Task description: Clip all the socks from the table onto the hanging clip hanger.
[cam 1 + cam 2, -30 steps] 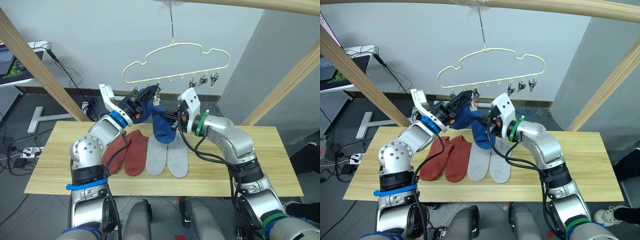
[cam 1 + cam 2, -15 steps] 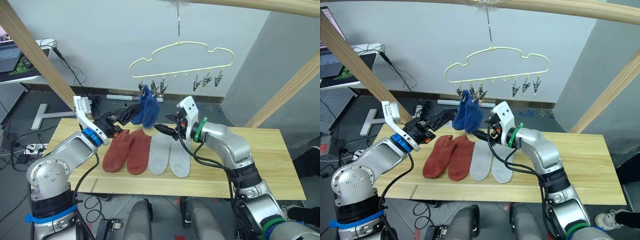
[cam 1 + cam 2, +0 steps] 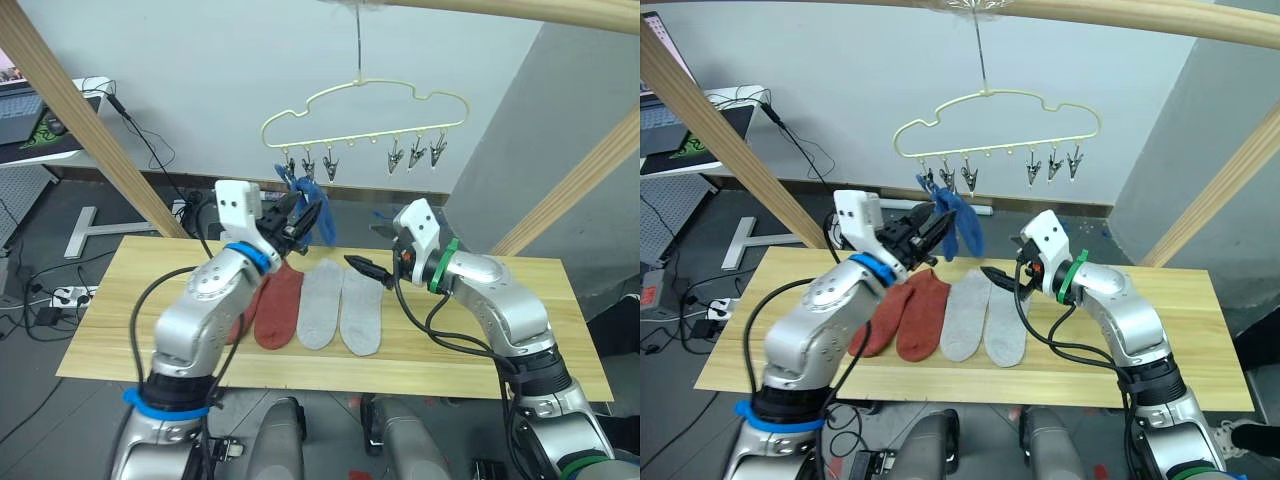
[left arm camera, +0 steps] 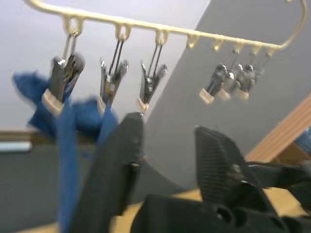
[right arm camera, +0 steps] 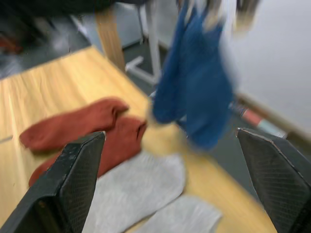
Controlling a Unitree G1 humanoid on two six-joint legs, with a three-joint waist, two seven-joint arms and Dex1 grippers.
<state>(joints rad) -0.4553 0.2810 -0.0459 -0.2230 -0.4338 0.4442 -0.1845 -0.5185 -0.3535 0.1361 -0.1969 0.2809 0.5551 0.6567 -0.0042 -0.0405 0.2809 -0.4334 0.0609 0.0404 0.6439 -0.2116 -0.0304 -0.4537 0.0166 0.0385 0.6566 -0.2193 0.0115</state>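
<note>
The right arm has pulled back from the clip hanger [image 3: 365,125] since a second ago, leaving the two blue socks [image 3: 312,212] dangling from its two leftmost clips, where before both grippers were raised against them. The left gripper [image 3: 297,213] hovers just beside the hung pair, its fingers parted and holding nothing, as the left wrist view shows. The right gripper [image 3: 368,268] still hangs well above the table [image 3: 520,330], its fingers spread wide and empty. Four socks remain on the pale wood: two rust-red socks [image 3: 272,305] on the left and two light grey socks [image 3: 340,315] beside them, all lying side by side with their long axes running from the robot toward the far edge. The grey pair lies just below and in front of the right gripper, making that arm the nearer one for the next pick, while four clips [image 3: 415,152] hang free
</note>
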